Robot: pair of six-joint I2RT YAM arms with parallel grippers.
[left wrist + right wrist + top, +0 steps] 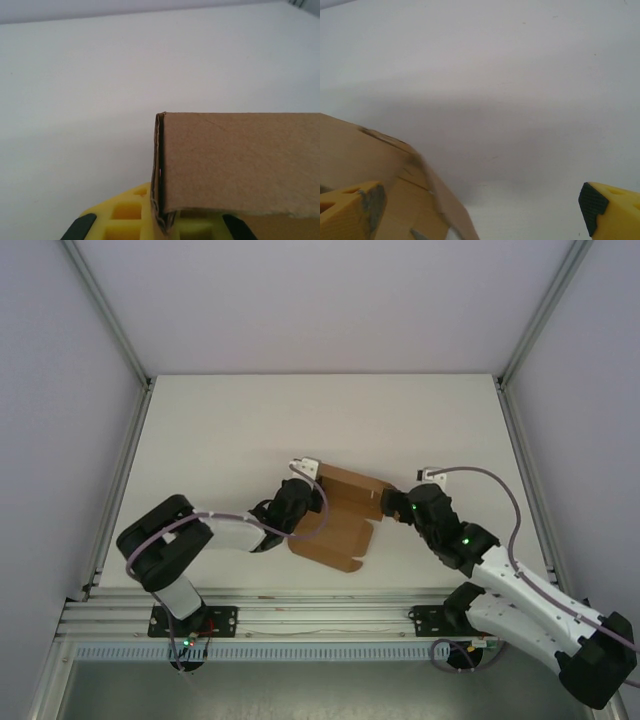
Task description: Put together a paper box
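Observation:
The brown paper box (343,517) lies partly folded at the middle of the white table (240,430), between my two arms. My left gripper (303,502) is at its left end. In the left wrist view that gripper (167,222) is shut on a doubled edge of the cardboard (240,160), which stands up between the yellow fingers (125,215). My right gripper (405,506) sits at the box's right end. Its jaws (480,215) stand wide open, with a corner of the cardboard (370,155) beside its left finger (350,210) and nothing gripped.
Aluminium frame posts (120,470) run along both sides of the table, and a rail (320,615) crosses the near edge at the arm bases. Bare white table surface lies beyond the box toward the back wall.

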